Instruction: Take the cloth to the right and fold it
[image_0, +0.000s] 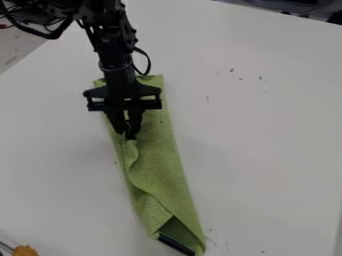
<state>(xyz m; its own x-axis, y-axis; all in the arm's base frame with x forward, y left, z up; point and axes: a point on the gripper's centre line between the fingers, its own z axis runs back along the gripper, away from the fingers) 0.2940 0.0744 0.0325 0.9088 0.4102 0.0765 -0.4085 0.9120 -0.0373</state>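
Observation:
My gripper (130, 136) hangs over the left-centre of the table, pointing down, its fingers closed on a pinch of the green cloth (163, 170). The cloth lies as a long narrow strip, running from behind the gripper down to the bottom edge of the view. From the fingertips a raised crease runs down along its left side. At the lower end a corner is turned over, beside a dark strip along the edge. The arm and gripper hide part of the cloth's upper end.
The white table (260, 130) extends on both sides of the cloth, with small dark specks on its right part. An orange object (25, 250) with a thin rod beside it is at the bottom left corner. Dark items stand beyond the table's edge at the top right.

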